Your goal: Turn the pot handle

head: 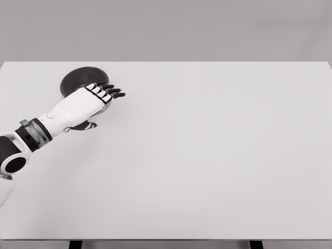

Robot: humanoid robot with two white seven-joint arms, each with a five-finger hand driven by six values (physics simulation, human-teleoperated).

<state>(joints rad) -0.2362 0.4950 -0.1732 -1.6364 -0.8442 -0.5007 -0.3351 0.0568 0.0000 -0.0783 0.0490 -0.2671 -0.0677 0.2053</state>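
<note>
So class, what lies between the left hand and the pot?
Nothing: in the head view the left hand overlaps the dark pot, no gap showing.

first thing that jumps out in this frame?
The left hand reaching in from the lower left, laid over a dark round pot at the far left of the white table. Its dark fingers extend flat past the pot's right edge; the handle isn't discernible.

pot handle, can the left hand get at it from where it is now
Probably yes: the left hand already lies over the dark pot with nothing between them, though it hides the handle itself, so contact can't be confirmed.
</note>
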